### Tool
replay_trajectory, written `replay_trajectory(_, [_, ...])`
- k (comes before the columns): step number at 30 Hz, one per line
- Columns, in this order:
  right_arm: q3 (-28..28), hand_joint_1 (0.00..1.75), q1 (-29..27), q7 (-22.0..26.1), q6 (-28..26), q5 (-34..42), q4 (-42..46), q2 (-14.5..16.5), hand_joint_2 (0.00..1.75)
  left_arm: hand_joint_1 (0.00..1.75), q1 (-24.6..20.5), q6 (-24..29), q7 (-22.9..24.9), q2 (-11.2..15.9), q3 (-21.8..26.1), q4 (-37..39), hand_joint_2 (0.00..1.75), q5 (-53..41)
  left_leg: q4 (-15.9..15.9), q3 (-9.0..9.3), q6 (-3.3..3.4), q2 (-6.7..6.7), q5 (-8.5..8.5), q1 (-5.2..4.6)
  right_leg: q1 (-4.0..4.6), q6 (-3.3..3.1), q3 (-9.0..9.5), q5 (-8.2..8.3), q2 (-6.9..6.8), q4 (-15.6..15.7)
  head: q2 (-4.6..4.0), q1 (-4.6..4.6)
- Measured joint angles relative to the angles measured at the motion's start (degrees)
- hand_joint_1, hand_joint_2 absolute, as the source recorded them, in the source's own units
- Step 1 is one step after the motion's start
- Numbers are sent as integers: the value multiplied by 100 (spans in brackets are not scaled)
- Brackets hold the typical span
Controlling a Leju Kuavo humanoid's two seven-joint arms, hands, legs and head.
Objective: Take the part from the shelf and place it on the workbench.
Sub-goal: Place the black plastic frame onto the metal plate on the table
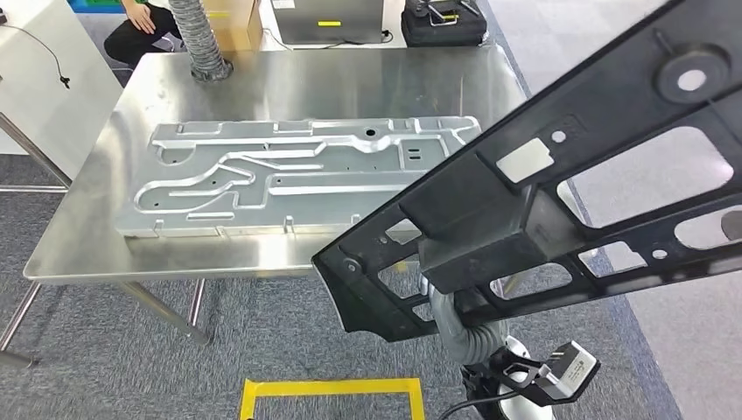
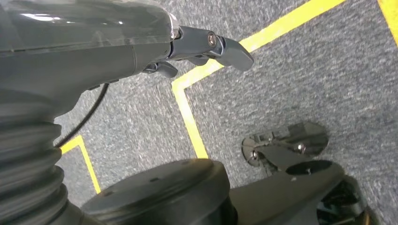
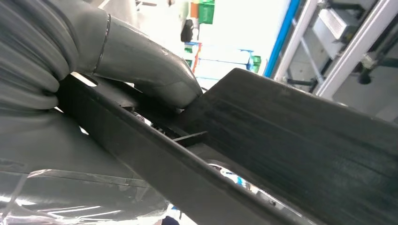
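One big black frame part (image 1: 560,188) up in air, tilted, held short of workbench (image 1: 79,245) front edge, clamped in right hand (image 3: 141,75), thumb pressed on its rim. Stamped metal panel (image 1: 297,175) lying flat on workbench. Left hand (image 2: 206,47) over floor, fingers loose, holding nothing.

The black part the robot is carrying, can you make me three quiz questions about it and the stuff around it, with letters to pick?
1. Where is the black part?
A. flat on the workbench
B. held up in the air, in front of the workbench
C. on the floor

2. What colour is the tape on the carpet?
A. yellow
B. red
C. white

3. What is the left hand doing?
A. holding the part
B. pressing the table
C. holding nothing, over the floor

Answers: 1 B, the right hand grips it short of the workbench; 2 A, the strip is yellow; 3 C, only carpet lies beneath its fingers.
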State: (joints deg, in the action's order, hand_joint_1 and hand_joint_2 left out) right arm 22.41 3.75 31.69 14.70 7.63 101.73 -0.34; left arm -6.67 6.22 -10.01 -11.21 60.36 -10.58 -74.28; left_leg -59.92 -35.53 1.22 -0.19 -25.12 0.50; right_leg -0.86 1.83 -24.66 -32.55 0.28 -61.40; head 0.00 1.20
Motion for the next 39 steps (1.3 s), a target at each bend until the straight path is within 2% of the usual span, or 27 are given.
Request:
replay_trajectory(1, [-9, 175, 1, 8, -9, -6, 12, -1, 175, 0, -1, -1, 7, -2, -4, 0, 175, -25, 56, 114, 31, -5, -47, 11, -1, 25, -226, 102, 0, -355, 0, 0])
replay_trajectory(2, [-20, 175, -9, 14, -19, -14, 20, -4, 175, 0, 7, -3, 13, -4, -10, 0, 175, -40, 115, 229, 53, -6, -96, 18, -2, 39, -521, 116, -3, -737, 0, 0])
replay_trajectory(3, [-32, 175, -25, 21, -27, -23, 24, -8, 175, 0, 18, -5, 20, -6, -18, 0, 175, -54, 161, 336, 69, -7, -148, 18, 0, 47, -826, 18, -3, -1058, 0, 1])
replay_trajectory(4, [-43, 175, -49, 24, -40, -33, 26, -16, 175, 0, 27, -7, 28, -7, -26, 0, 175, -63, 199, 440, 77, -16, -204, 16, 1, 48, -1095, -181, -3, -1254, 0, 1])
replay_trajectory(6, [-60, 175, -93, 26, -69, -56, 28, -35, 175, 0, 43, -8, 48, -7, -41, 0, 175, -64, 245, 663, 72, -46, -342, 13, 7, 35, -1454, -556, -3, -1247, 0, 1])
replay_trajectory(7, [-67, 175, -106, 28, -80, -66, 28, -45, 175, 0, 47, -8, 59, -7, -44, 0, 175, -61, 254, 783, 66, -63, -424, 11, 15, 17, -1542, -558, -3, -1055, 0, 1])
replay_trajectory(8, [-74, 175, -118, 31, -86, -78, 28, -55, 175, 0, 50, -8, 67, -8, -45, 0, 175, -55, 257, 902, 57, -73, -513, 6, 32, -16, -1582, -354, -3, -764, 0, 1])
replay_trajectory(10, [-92, 175, -150, 33, -123, -161, 22, -87, 175, 0, 67, -8, 73, -20, -45, 3, 175, -42, 249, 1100, 30, -93, -694, -12, 83, -121, -1618, 565, 13, -126, 0, 0])
replay_trajectory(11, [-103, 175, -165, 25, -160, -236, 19, -106, 175, 0, 73, -8, 75, -27, -45, 5, 175, -38, 253, 1165, 3, -102, -783, -23, 107, -164, -1619, 951, 29, 54, 0, 0])
replay_trajectory(12, [-115, 175, -166, 13, -204, -324, 16, -123, 175, 0, 76, -8, 75, -35, -45, 7, 175, -36, 248, 1217, -29, -109, -837, -31, 121, -199, -1614, 1185, 47, 143, 0, 0])
replay_trajectory(13, [-128, 175, -145, -10, -252, -417, 15, -135, 175, 0, 69, -9, 75, -37, -45, 7, 175, -37, 223, 1240, -67, -115, -838, -37, 127, -223, -1583, 1199, 62, 149, 0, 0])
replay_trajectory(15, [-157, 175, -44, -95, -346, -645, 4, -150, 175, 0, 45, -10, 76, -38, -47, 5, 175, -45, -27, 1154, -125, -95, -741, -33, 102, -283, -1456, 1143, 68, 234, 1, 1])
replay_trajectory(16, [-173, 175, 34, -156, -397, -779, -18, -159, 175, 0, 32, -10, 76, -37, -49, 5, 175, -50, -271, 1015, -151, -84, -712, -30, 87, -312, -1382, 1120, 66, 290, 1, 1])
replay_trajectory(17, [-191, 175, 121, -218, -455, -923, -52, -172, 175, 0, 21, -10, 77, -37, -51, 4, 175, -54, -568, 825, -173, -73, -769, -24, 72, -333, -1314, 1094, 65, 336, 1, 1])
replay_trajectory(19, [-233, 175, 324, -341, -599, -1247, -167, -217, 175, 0, 2, -14, 73, -38, -54, 4, 175, -53, -1109, 398, -223, -60, -1093, -10, 69, -356, -1229, 1023, 67, 362, 0, 1])
replay_trajectory(20, [-249, 175, 437, -406, -683, -1434, -246, -251, 175, 0, -11, -19, 72, -38, -57, 4, 175, -57, -1259, 219, -246, -56, -1248, -2, 68, -358, -1192, 984, 70, 361, 0, 1])
replay_trajectory(21, [-259, 175, 568, -474, -772, -1641, -350, -296, 175, 0, -23, -27, 69, -37, -61, 4, 175, -61, -1264, 107, -258, -51, -1273, 4, 68, -355, -1150, 945, 74, 359, 0, 1])
replay_trajectory(22, [-263, 175, 719, -540, -862, -1845, -463, -342, 175, 0, -33, -37, 68, -34, -66, 4, 175, -66, -1115, 66, -258, -46, -1135, 7, 69, -348, -1101, 907, 79, 354, 0, 1])
replay_trajectory(24, [-266, 175, 1068, -667, -1089, -2296, -747, -448, 175, 0, -42, -64, 69, -30, -77, 4, 175, -70, -463, 158, -217, -32, -514, 7, 68, -319, -1008, 836, 86, 344, 0, 0])
replay_trajectory(26, [-266, 175, 1442, -759, -1302, -2694, -1062, -552, 175, 0, -51, -94, 72, -29, -83, 4, 175, -72, 43, 223, -158, -19, -146, -15, 75, -269, -984, 805, 87, 331, 0, 0])
replay_trajectory(29, [-237, 175, 1965, -905, -1534, -3283, -1494, -693, 175, 0, -51, -126, 75, -31, -85, 4, 175, -69, 177, 199, -54, -18, -63, -36, 85, -171, -1019, 792, 78, 334, 0, 1])
replay_trajectory(31, [-169, 175, 2322, -1039, -1712, -3794, -1788, -801, 175, 0, -47, -135, 69, -36, -86, 4, 175, -69, 221, 216, 5, -17, -19, -11, 76, -106, -1066, 692, 56, 217, 0, 0])
replay_trajectory(32, [-111, 175, 2524, -1121, -1804, -4083, -1949, -858, 175, 0, -54, -140, 62, -38, -87, 4, 175, -69, 240, 228, 29, -11, -9, 1, 69, -71, -1169, 563, 44, -3, 0, 0])
replay_trajectory(35, [162, 175, 3098, -1390, -2033, -5016, -2497, -1023, 175, 0, -67, -168, 31, -39, -90, 4, 175, -74, 241, 245, 61, 2, -23, 6, 26, 18, -1744, 107, 11, -1142, 0, 1])
replay_trajectory(36, [267, 175, 3251, -1460, -2084, -5275, -2683, -1074, 175, 0, -67, -180, 21, -39, -92, 4, 175, -79, 237, 256, 64, -1, -34, 7, 11, 34, -1860, 104, 5, -1338, 0, 1])
replay_trajectory(37, [370, 175, 3395, -1515, -2130, -5486, -2863, -1124, 175, 0, -66, -193, 13, -39, -96, 4, 175, -83, 233, 272, 62, -10, -50, 10, -5, 42, -1859, 220, 0, -1290, 0, 1])
replay_trajectory(39, [549, 175, 3661, -1592, -2228, -5807, -3179, -1208, 175, 0, -64, -215, 4, -41, -113, 4, 175, -90, 218, 321, 36, -32, -97, 14, -30, 36, -1559, 668, -15, -575, 0, 0])
